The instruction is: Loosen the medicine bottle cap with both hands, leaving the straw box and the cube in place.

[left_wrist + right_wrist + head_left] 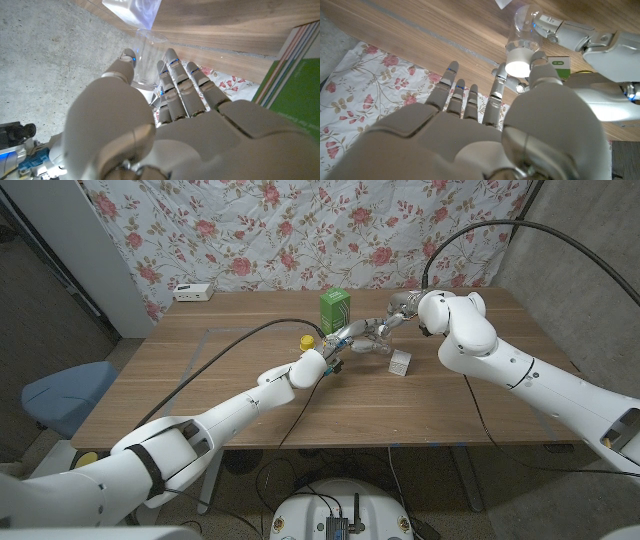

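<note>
Hands (345, 340) (393, 315) around medicine bottle (368, 340)

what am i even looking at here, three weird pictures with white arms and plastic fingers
It is a two-armed robot standing at a wooden table, steered remotely by a person. The wide picture comes from a camera on its head; the other two come from cameras on its wrists, looking along the palm of each hand, so they appear turned.

The left hand grips the body of a clear plastic medicine bottle, held between the two hands. The right hand has its thumb and a finger on the bottle's white round cap, set to twist it.

Also on the table: a green straw box standing upright, a small white cube, a small yellow object and a white power strip.
</note>
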